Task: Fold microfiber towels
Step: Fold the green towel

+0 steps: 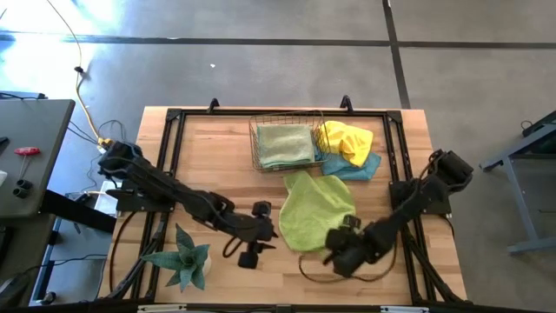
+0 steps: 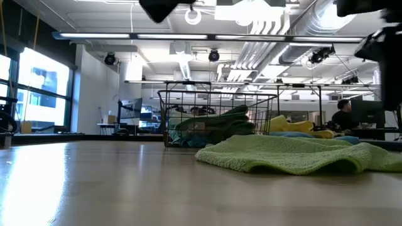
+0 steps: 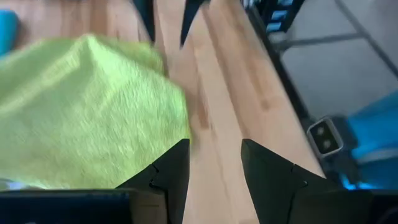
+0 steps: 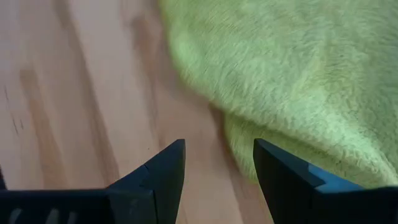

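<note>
Lime green towel (image 1: 315,210) lies rumpled on the wooden counter (image 1: 217,165), front-centre, between the two hands. Left hand (image 1: 258,246) sits just off its left edge, fingers (image 3: 169,177) parted w/ bare wood between them, holding nothing; towel edge just beside one finger in the left wrist view. Right hand (image 1: 340,254) is at the towel's near right corner, jaws apart too, nothing gripped; towel hem (image 4: 292,149) lies just ahead of its fingers (image 4: 163,171).

Behind the lime towel: copper wire basket (image 1: 287,143) w/ a pale green towel (image 1: 285,144) folded flat inside. Just right of the basket, a yellow towel (image 1: 346,139) bunched on top of a light blue towel (image 1: 356,165), both loose on the counter.

Spiky green plant (image 1: 184,258) at front-left corner, well apart from the towels. In the low view, a person (image 2: 343,113) sits far back in the room.
</note>
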Tool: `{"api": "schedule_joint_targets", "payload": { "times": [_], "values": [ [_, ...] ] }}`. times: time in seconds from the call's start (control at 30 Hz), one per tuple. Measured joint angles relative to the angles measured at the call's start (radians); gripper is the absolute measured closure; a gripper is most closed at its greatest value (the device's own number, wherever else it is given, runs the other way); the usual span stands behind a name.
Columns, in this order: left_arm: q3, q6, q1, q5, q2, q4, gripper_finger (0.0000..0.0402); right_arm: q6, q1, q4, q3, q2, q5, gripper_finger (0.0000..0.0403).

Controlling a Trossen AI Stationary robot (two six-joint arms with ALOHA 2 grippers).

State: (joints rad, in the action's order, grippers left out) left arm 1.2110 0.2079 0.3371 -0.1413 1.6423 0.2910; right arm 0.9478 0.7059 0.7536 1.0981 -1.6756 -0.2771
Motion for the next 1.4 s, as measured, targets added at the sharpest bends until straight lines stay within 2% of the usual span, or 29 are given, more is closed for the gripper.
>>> {"api": "schedule_joint_targets", "payload": {
  "times": [0.13, 0.23, 0.43, 0.53, 0.77, 0.93, 1.13, 1.27, 1.4],
  "values": [
    [0.0, 0.068, 0.009, 0.002, 0.055, -0.092, 0.0266, -0.127, 0.056, -0.027, -0.045, -0.003, -0.064, 0.0219],
    [0.0, 0.128, 0.014, -0.003, 0.073, -0.147, 0.0266, -0.141, 0.065, -0.026, -0.095, -0.003, -0.049, 0.022],
    [0.0, 0.21, 0.024, -0.132, 0.073, -0.226, 0.0266, -0.185, 0.066, -0.161, -0.216, -0.003, -0.043, 0.023],
    [0.001, 0.246, 0.024, -0.163, 0.073, -0.282, 0.0266, -0.195, 0.06, -0.259, -0.277, 0.003, -0.012, 0.0236],
    [0.001, 0.34, 0.037, -0.224, 0.073, -0.299, 0.0266, -0.178, 0.06, -0.333, -0.32, 0.006, -0.048, 0.0259],
    [0.001, 0.348, 0.057, -0.23, 0.073, -0.296, 0.0266, -0.068, 0.06, -0.342, -0.318, 0.003, -0.062, 0.0296],
    [0.001, 0.35, 0.085, -0.28, 0.073, -0.293, 0.0266, 0.071, 0.059, -0.352, -0.318, 0.001, -0.105, 0.0388],
    [0.001, 0.327, 0.1, -0.283, 0.073, -0.287, 0.0266, 0.154, 0.057, -0.362, -0.322, 0.024, -0.079, 0.0392],
    [0.001, 0.24, 0.115, -0.237, 0.073, -0.287, 0.0266, 0.212, 0.058, -0.371, -0.323, 0.12, -0.022, 0.04]
  ]
}}
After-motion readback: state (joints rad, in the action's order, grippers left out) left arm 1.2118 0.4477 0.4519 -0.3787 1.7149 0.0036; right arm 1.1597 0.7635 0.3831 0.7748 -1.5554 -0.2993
